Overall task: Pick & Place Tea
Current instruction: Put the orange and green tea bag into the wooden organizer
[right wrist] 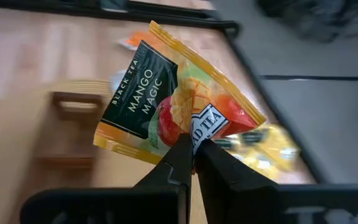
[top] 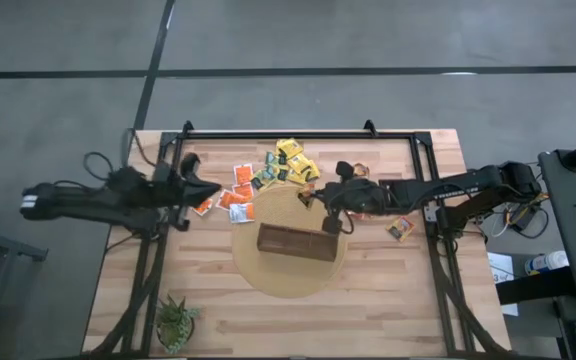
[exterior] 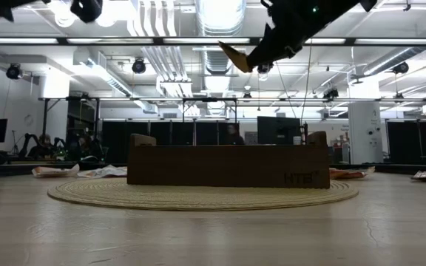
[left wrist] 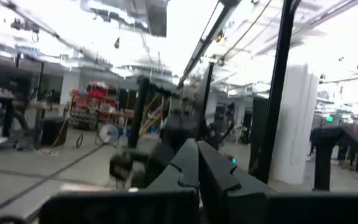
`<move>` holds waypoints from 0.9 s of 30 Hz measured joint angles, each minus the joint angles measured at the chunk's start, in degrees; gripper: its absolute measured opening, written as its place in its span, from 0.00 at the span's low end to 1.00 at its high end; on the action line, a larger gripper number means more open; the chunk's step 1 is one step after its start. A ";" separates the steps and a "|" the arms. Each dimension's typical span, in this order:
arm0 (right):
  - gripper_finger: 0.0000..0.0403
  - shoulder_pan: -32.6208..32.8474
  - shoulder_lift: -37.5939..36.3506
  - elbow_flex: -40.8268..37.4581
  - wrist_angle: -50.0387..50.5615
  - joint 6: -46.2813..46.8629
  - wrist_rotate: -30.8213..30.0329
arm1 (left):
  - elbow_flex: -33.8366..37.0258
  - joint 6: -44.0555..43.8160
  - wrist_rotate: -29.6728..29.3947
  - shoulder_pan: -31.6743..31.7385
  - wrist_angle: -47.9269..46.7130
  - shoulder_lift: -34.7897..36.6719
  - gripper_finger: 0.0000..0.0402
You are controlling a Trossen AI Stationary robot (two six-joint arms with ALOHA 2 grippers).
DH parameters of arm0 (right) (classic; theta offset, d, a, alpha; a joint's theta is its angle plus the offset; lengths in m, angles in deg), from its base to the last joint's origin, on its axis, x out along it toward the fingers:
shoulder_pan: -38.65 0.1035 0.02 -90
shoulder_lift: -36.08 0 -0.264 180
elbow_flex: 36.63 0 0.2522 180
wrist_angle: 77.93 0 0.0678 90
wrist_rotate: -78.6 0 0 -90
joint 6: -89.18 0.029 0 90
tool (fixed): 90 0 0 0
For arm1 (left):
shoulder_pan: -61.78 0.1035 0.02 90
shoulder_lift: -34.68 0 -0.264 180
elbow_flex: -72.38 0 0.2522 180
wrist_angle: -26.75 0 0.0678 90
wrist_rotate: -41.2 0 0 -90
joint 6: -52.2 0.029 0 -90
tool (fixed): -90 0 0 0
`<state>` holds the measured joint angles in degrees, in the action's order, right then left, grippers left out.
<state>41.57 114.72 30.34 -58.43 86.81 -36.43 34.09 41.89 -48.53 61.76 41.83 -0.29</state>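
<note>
Tea sachet (right wrist: 166, 102) hanging pinched in right claw (right wrist: 192, 151) above brown box (top: 298, 243); transport step; next calling for lowering into compartment. Left claw (left wrist: 197, 163) clenched, moving.

Low view: right claw (exterior: 251, 60) partly cut by the top edge; the sachet (exterior: 234, 56) it pinches shows only edge-on, print unreadable. Box (exterior: 228, 166) interior hidden behind its near wall. High view: sachets (top: 268, 178) beyond the box too small to read. Right wrist view: box (right wrist: 73, 127) blurred.
</note>
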 joint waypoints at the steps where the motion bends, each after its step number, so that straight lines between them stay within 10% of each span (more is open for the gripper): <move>1: 0.03 0.37 0.05 0.01 -0.01 -0.76 -2.70 | 1.10 -0.82 0.00 -0.02 1.91 -0.65 0.00; 13: 0.03 7.38 0.12 0.03 -3.70 -9.35 -30.80 | 3.50 3.02 -0.27 -0.02 15.10 -7.20 0.00; 27: 0.03 10.61 0.16 0.05 -8.22 -15.68 -35.16 | -0.22 7.82 -5.39 0.01 15.62 -17.25 0.00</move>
<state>52.19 114.88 30.39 -66.65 71.13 -71.59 33.87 49.71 -53.92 61.77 57.45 -17.54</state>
